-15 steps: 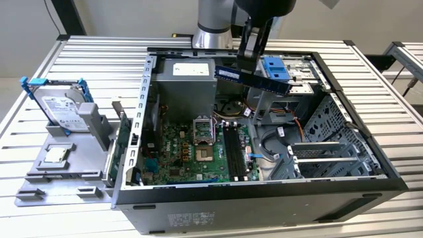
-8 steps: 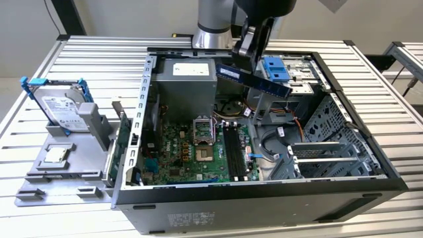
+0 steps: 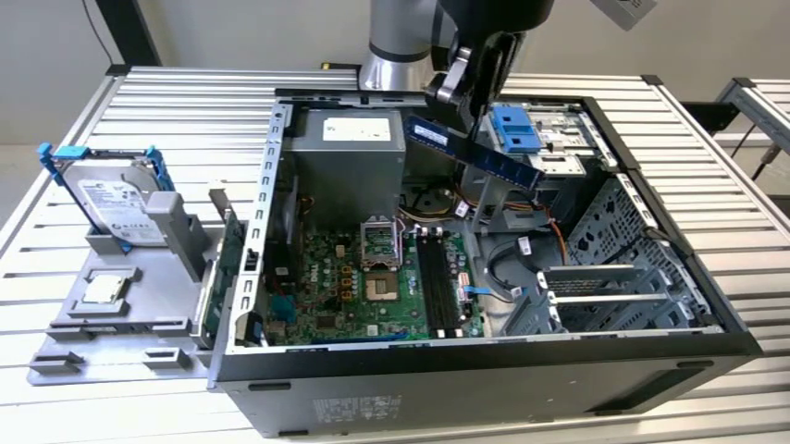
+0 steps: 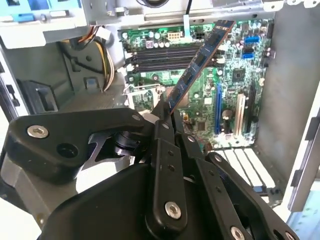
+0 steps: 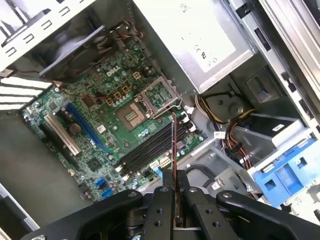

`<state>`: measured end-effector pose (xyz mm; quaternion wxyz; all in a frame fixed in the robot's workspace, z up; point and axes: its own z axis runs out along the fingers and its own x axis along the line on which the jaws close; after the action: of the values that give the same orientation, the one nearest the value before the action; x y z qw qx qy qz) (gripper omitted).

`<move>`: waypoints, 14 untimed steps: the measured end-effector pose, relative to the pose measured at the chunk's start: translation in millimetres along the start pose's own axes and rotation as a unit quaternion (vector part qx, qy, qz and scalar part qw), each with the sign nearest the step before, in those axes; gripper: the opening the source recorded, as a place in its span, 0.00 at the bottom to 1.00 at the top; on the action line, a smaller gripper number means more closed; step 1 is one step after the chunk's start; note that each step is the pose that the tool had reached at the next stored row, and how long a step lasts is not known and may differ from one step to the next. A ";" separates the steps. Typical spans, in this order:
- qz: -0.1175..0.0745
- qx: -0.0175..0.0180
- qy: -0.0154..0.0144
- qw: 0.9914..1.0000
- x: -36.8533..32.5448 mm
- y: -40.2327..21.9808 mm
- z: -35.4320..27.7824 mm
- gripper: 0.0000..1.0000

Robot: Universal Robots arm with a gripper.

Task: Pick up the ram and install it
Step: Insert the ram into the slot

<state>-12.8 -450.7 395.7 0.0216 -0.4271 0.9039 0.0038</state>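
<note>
Gripper: the gripper [image 4: 165, 117] is closed tight on the middle of the ram [image 3: 475, 151], fingers [image 5: 161, 200] pinching its flat faces.
Ram: held tilted in the air over the open computer case [image 3: 494, 370], near its back edge.
Below: the green motherboard [image 5: 100, 115] with its black memory slots [image 5: 147, 147], not touched by the stick.

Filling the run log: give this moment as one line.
gripper: shut on ram | ram: tilted, in air above open computer case | memory slots: empty | install: not yet done
</note>
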 end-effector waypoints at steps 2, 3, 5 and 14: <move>0.016 0.001 0.000 1.000 0.0 0.0 0.0 0.00; 0.024 0.001 0.000 1.000 0.0 0.0 0.0 0.00; 0.039 0.002 0.000 0.999 0.0 0.0 0.0 0.00; 0.106 0.004 0.001 0.994 0.0 0.0 0.0 0.00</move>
<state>-12.8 -450.7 395.7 0.0218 -0.3292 0.9440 0.0015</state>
